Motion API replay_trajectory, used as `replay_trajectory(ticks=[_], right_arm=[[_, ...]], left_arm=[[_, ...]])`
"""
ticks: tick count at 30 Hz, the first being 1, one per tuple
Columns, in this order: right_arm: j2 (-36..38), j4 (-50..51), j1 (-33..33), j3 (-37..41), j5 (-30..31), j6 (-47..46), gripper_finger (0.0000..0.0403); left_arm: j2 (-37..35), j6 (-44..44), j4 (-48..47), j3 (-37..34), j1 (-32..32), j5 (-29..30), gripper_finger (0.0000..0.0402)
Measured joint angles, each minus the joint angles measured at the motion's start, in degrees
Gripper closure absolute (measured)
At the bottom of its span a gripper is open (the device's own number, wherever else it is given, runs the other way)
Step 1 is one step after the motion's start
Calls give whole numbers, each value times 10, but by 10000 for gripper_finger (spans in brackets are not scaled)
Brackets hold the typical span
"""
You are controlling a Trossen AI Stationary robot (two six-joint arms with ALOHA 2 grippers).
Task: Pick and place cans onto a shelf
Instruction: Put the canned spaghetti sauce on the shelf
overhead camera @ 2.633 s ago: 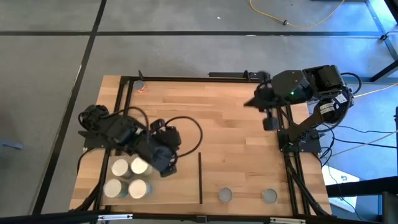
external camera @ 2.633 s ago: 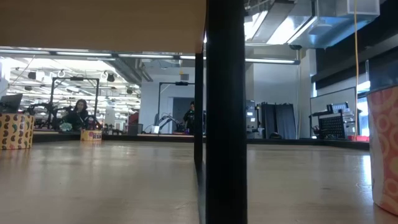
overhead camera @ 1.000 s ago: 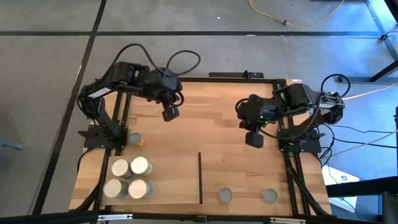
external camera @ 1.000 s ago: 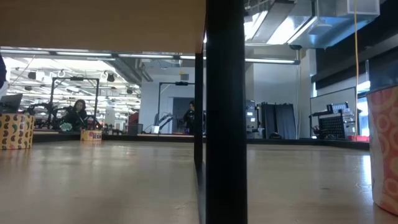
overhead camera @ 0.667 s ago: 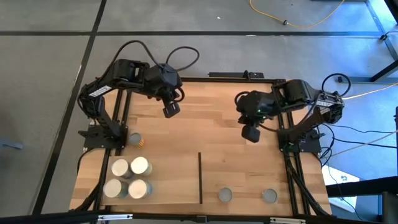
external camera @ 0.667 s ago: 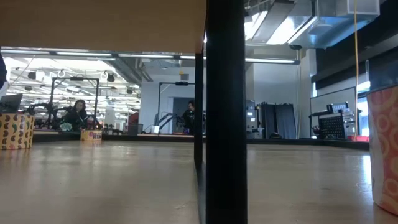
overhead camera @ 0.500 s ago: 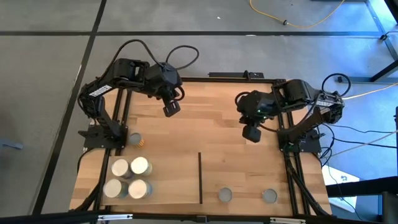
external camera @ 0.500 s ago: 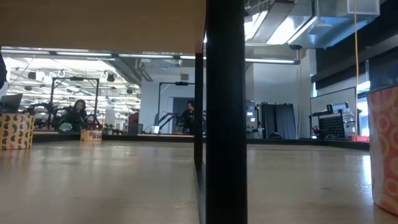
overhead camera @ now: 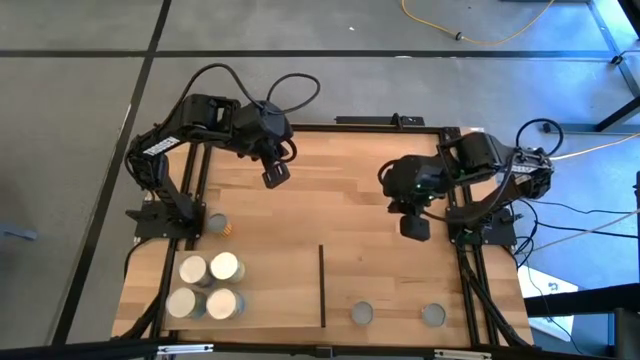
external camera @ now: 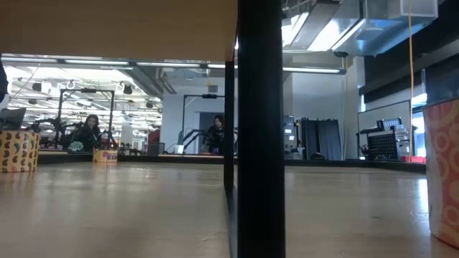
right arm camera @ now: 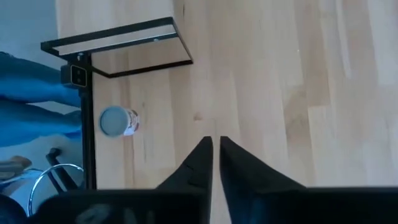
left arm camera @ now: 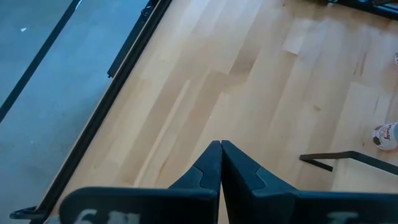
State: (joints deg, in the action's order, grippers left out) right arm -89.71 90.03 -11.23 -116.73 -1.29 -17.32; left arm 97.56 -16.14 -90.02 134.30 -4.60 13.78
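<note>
Several cream-topped cans stand clustered at the table's near left. A grey-topped can stands by the left arm's base, and two more stand near the front edge of the table, right of a thin black strip. My left gripper hovers shut over the far left of the table. My right gripper hangs over the right middle with a narrow gap between its fingers and nothing in it.
A black metal frame runs round the table. In the low view a black post fills the middle, and cans stand at the right edge and far left. Bare wood lies between the two grippers. People show in the room behind.
My right gripper has turned; its fingers moved toward the near edge. No can has moved.
</note>
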Motion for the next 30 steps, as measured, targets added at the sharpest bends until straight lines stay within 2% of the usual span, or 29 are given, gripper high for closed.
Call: replay_trajectory(ticks=[4, 8, 11, 15, 17, 22, 28, 30], right_arm=[[-8, -3, -18, 18, 2, 12, 344], [-9, -6, -43, 93, -4, 37, 320], [-10, -48, -65, 154, -40, 69, 316], [-10, -160, -95, 233, -109, 90, 319], [-10, -219, -107, 267, -122, 90, 320], [-10, -357, -135, 346, -123, 79, 320], [-10, -543, -155, 450, -104, -25, 321], [-10, -610, -161, 483, -101, -53, 321]], left_arm=[[0, 0, 0, 0, 0, -12, 401], [0, 0, 0, 0, 0, -29, 401], [0, 0, 0, 0, 2, -28, 401], [0, -2, 0, 0, 3, -28, 401], [0, -2, 0, 0, 3, -28, 401], [-12, 7, 0, 0, 3, -30, 401], [-26, 31, 0, 1, 3, -31, 401], [-29, 60, 0, 1, 3, -52, 401]])
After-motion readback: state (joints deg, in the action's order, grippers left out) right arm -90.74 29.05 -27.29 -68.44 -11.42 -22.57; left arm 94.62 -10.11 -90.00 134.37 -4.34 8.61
